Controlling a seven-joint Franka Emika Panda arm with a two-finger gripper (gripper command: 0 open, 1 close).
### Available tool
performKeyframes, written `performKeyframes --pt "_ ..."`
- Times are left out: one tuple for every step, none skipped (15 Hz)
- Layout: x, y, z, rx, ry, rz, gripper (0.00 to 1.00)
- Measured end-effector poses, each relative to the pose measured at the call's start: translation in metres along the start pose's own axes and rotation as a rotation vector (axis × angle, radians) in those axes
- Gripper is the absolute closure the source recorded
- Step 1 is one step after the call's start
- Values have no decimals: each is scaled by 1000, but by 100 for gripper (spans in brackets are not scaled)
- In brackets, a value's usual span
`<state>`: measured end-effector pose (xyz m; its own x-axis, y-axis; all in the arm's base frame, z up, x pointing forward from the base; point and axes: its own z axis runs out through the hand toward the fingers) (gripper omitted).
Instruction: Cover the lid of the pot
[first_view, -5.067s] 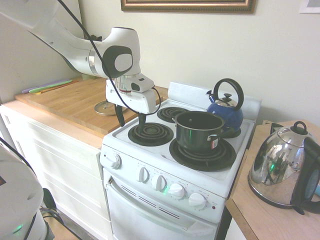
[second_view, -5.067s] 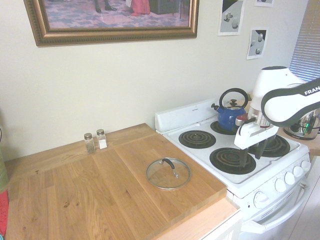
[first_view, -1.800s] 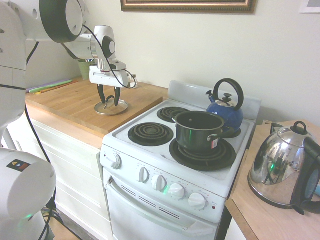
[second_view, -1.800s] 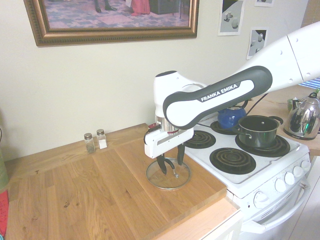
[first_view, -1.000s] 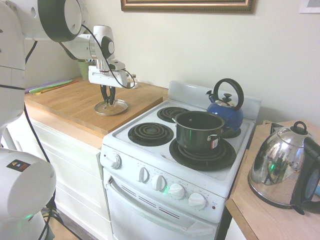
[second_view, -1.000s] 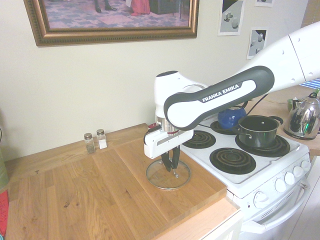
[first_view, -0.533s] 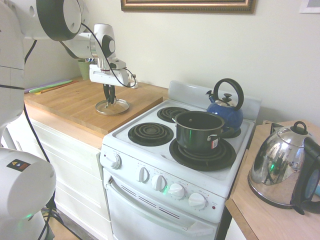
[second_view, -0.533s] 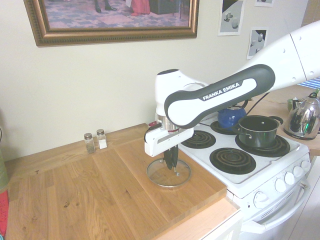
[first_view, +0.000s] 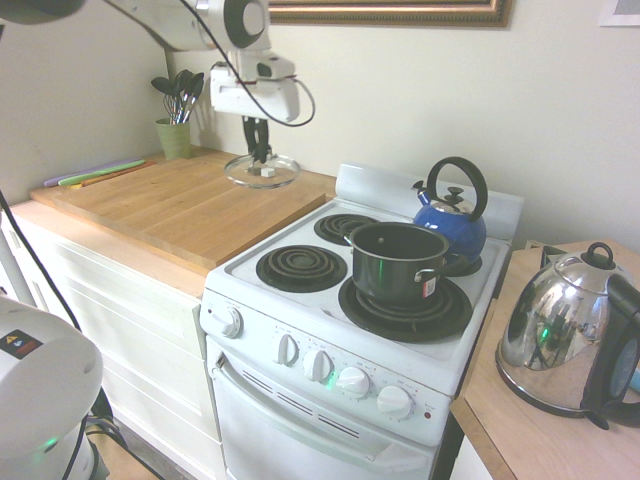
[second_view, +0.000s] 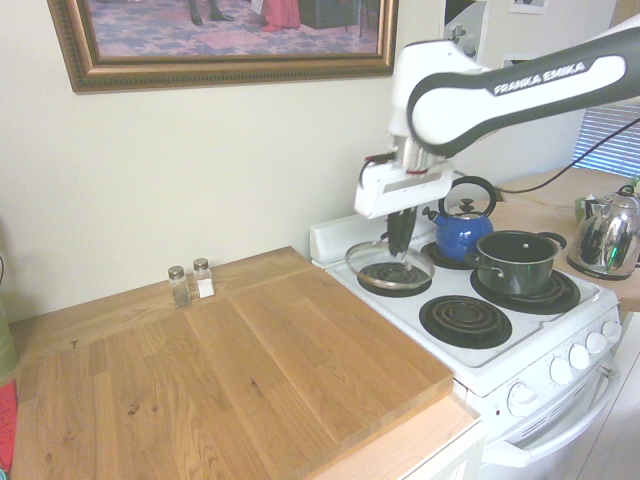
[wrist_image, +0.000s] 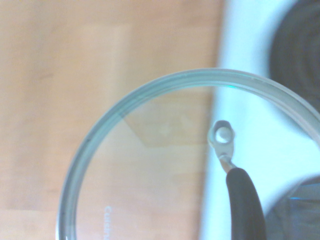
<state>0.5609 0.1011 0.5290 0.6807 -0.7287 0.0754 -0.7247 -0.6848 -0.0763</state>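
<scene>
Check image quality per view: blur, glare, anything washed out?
Wrist view: soft focus throughout, the lid rim and its print smeared. First exterior view: sharp, bright glare patches on the chrome kettle. Second exterior view: the window at the right edge not blown out; the pot reads clearly.

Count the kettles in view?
2. The blue kettle sits on the stove's back burner behind the pot. The chrome electric kettle stands on the counter on the far side of the stove from the wooden worktop. None seem hidden.

White arm reaching in high, wrist vertical, claw (second_view: 399, 245) pointing down, fingers clamped
</scene>
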Motion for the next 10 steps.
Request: performKeyframes --pt "20 24 -9 -1 3 27 100" --pt "40 47 -15 -7 9 66 100" --pt "60 68 -20 -9 17 104 100" --pt "78 89 -21 -12 21 130 100" --pt "96 109 -19 -20 19 151 100" --pt "110 127 -14 -30 17 170 100" --pt "123 144 -10 -40 15 191 100" --pt "133 159 -6 -50 12 206 100" --pt "144 172 -2 -60 11 222 100" --pt "152 183 2 -69 12 235 100"
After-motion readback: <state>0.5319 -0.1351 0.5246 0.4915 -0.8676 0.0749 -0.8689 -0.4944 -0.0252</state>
